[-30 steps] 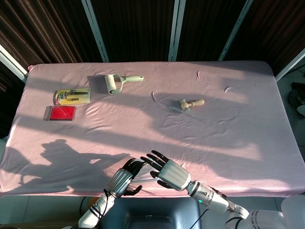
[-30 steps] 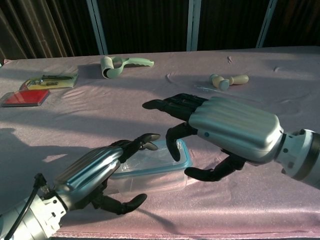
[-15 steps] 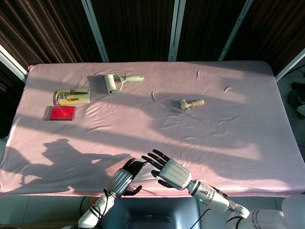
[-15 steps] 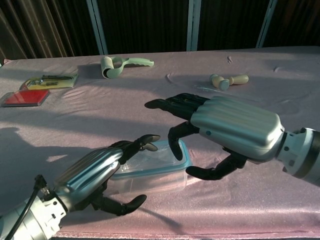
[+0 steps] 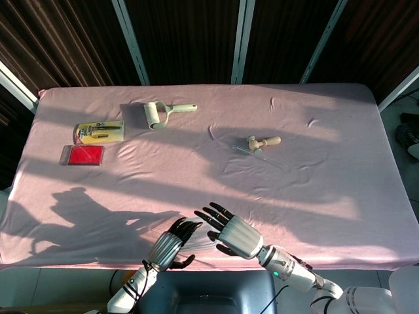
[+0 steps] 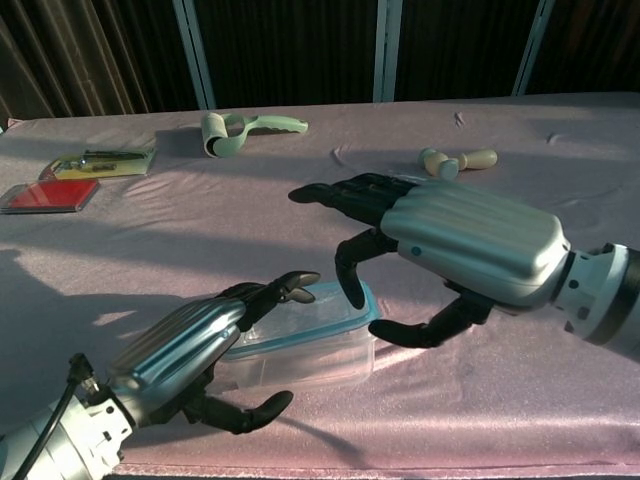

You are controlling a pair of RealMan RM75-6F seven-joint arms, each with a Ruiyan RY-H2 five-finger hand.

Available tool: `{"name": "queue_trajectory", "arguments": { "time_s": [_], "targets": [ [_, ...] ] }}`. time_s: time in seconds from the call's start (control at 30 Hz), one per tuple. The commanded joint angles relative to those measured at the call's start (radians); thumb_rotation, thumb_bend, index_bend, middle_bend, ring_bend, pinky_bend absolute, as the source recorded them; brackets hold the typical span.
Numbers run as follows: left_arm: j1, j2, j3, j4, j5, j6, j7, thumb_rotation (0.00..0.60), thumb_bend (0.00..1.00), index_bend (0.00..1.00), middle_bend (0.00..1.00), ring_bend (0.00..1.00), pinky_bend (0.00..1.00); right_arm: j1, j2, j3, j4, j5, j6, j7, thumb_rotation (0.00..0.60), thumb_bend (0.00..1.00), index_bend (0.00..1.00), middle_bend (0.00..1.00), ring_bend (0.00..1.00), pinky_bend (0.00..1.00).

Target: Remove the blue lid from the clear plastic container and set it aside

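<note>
The clear plastic container (image 6: 300,362) with its blue lid (image 6: 330,318) lies close to the table's front edge, mostly hidden by both hands in the head view. My left hand (image 6: 185,355) (image 5: 167,245) holds the container's left end, with fingers (image 6: 275,288) over the lid and the thumb curled in front. My right hand (image 6: 465,250) (image 5: 232,235) reaches in from the right. One fingertip (image 6: 350,292) is on the lid's far right edge and the thumb is at its right end, pinching it. That end of the lid looks slightly raised.
A lint roller (image 6: 235,130) lies at the back left, with a yellow pack (image 5: 99,132) and a red box (image 5: 82,155) further left. A small wooden tool (image 6: 455,160) lies at the back right. The pink cloth (image 5: 314,190) covers the table, and the front edge is just below the hands.
My right hand has risen a little and the lid's right end has come up with it. The left hand has stayed in place on the container.
</note>
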Motion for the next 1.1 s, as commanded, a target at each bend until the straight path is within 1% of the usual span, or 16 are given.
{"name": "queue_trajectory", "arguments": {
  "time_s": [0.03,0.53,0.9,0.93,1.0,1.07,1.1],
  "targets": [
    [0.0,-0.001,0.0,0.001,0.002,0.001,0.0,0.6,0.34,0.0,0.35,0.26,0.17,0.004,-0.008,0.002,0.006,0.004,-0.007,-0.003,0.6,0.45,0.66,0.07,0.0,0.0],
    [0.002,-0.001,-0.002,0.005,0.006,0.005,-0.009,0.6,0.34,0.0,0.34,0.26,0.17,0.015,-0.068,0.024,0.039,0.028,-0.018,-0.028,0.6,0.46,0.68,0.09,0.0,0.01],
    [-0.002,0.005,-0.012,-0.009,0.012,0.015,-0.008,0.6,0.34,0.0,0.32,0.23,0.17,0.005,-0.124,0.031,0.073,0.039,-0.003,-0.067,0.6,0.47,0.79,0.17,0.0,0.08],
    [-0.002,0.005,-0.013,-0.009,0.012,0.016,-0.008,0.6,0.34,0.0,0.31,0.22,0.17,0.004,-0.127,0.031,0.074,0.037,0.003,-0.066,0.6,0.47,0.8,0.18,0.0,0.08],
    [-0.002,0.005,-0.014,-0.01,0.013,0.019,-0.014,0.6,0.34,0.0,0.24,0.17,0.16,0.002,-0.13,0.031,0.077,0.032,0.013,-0.065,0.6,0.47,0.82,0.19,0.0,0.1],
    [-0.005,0.009,-0.013,-0.013,0.011,0.013,-0.031,0.6,0.33,0.0,0.07,0.06,0.14,0.0,-0.131,0.029,0.08,0.028,0.021,-0.071,0.6,0.47,0.84,0.2,0.0,0.11],
    [-0.006,0.011,-0.014,-0.015,0.009,0.01,-0.035,0.6,0.33,0.0,0.04,0.03,0.13,-0.001,-0.131,0.029,0.08,0.028,0.023,-0.072,0.6,0.47,0.84,0.2,0.01,0.11]
  ]
}}
